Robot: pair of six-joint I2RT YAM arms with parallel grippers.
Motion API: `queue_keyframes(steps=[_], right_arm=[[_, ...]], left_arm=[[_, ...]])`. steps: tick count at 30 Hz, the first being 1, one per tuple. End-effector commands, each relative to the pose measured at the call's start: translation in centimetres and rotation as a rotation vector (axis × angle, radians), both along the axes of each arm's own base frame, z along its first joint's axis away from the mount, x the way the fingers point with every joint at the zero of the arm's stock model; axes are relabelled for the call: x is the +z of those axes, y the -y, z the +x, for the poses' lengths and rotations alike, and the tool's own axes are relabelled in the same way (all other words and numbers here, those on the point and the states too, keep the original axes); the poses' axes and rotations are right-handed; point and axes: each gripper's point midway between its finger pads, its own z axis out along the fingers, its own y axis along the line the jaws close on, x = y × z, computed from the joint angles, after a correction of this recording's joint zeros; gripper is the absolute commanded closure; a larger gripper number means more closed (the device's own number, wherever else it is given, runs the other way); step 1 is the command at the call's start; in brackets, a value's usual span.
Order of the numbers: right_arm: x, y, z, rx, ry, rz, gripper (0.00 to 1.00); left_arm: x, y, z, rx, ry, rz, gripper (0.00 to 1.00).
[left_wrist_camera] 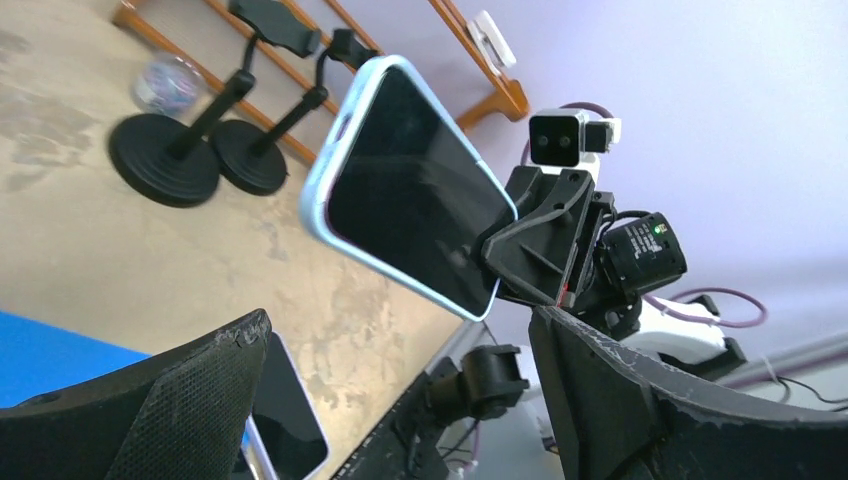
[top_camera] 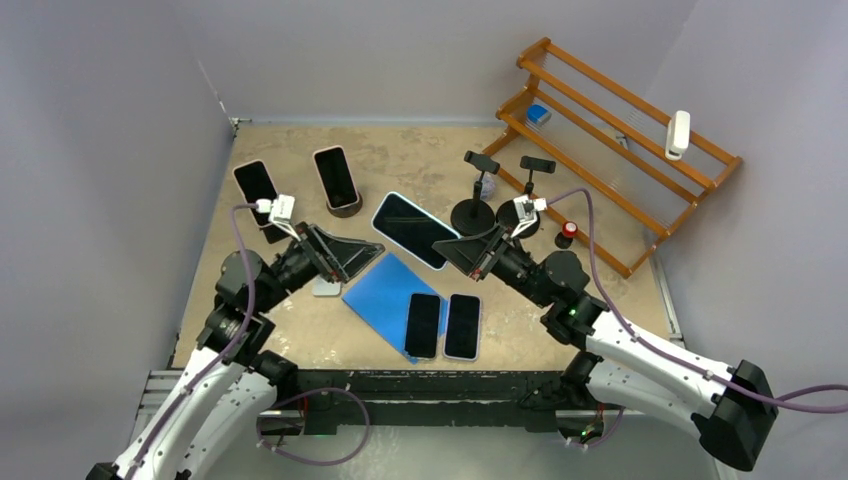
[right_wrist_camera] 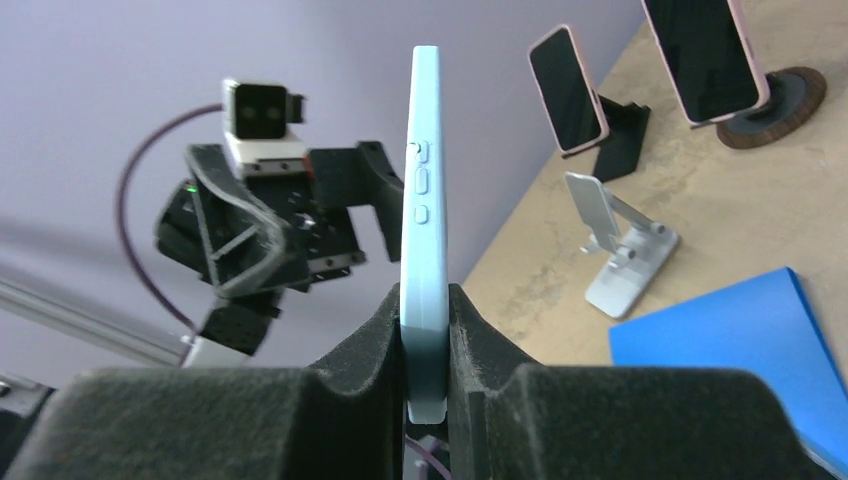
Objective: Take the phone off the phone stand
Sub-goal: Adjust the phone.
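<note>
My right gripper (top_camera: pixel 462 250) is shut on the bottom end of a light blue phone (top_camera: pixel 410 230) and holds it in the air above the table, screen up. In the right wrist view the phone (right_wrist_camera: pixel 425 220) stands edge-on between the pads of my right gripper (right_wrist_camera: pixel 425 300). My left gripper (top_camera: pixel 370 255) is open and empty, its jaws wide apart just left of the phone. In the left wrist view the phone (left_wrist_camera: pixel 405 190) hangs beyond my left gripper (left_wrist_camera: pixel 398 320). An empty white folding stand (right_wrist_camera: pixel 620 265) sits on the table, partly hidden under the left gripper (top_camera: pixel 325 287).
A blue mat (top_camera: pixel 385 295) holds one dark phone, and another lies just right of it on the table. Two more phones (top_camera: pixel 257 185) (top_camera: pixel 336 177) lean on stands at back left. Two black clamp stands (top_camera: pixel 473 213) (top_camera: pixel 530 200) stand behind the right gripper. A wooden rack (top_camera: pixel 620 130) fills the back right.
</note>
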Motion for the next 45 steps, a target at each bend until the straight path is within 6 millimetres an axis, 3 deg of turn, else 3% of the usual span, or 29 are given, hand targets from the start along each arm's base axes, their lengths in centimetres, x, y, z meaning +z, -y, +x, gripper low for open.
queue_keyframes(steps=[1,7,13,32,39,42,45], right_arm=[[7.6,2.2,-1.0,-0.016,0.082,0.288,1.00],[9.7,3.0,-1.2,-0.024,0.100,0.377,1.00],[10.3,3.0,-1.4,-0.007,0.089,0.425,1.00],[9.5,1.4,-1.2,0.047,0.068,0.410,1.00],[9.2,0.3,-1.2,0.082,0.059,0.370,1.00],[9.4,0.4,-1.2,0.078,0.066,0.355,1.00],[9.5,0.7,-1.2,0.058,0.075,0.330,1.00]], left_arm=[[2.2,2.2,-0.8,-0.152,0.031,-0.114,0.00],[2.4,3.2,0.3,-0.184,0.006,-0.151,0.02],[3.5,3.7,1.1,-0.197,0.014,-0.187,0.04],[6.1,4.5,2.9,-0.193,0.022,-0.278,0.22],[6.2,4.9,3.3,-0.208,0.031,-0.284,0.37],[6.0,4.7,3.4,-0.194,0.032,-0.268,0.36],[6.1,4.1,3.4,-0.148,0.044,-0.238,0.27]])
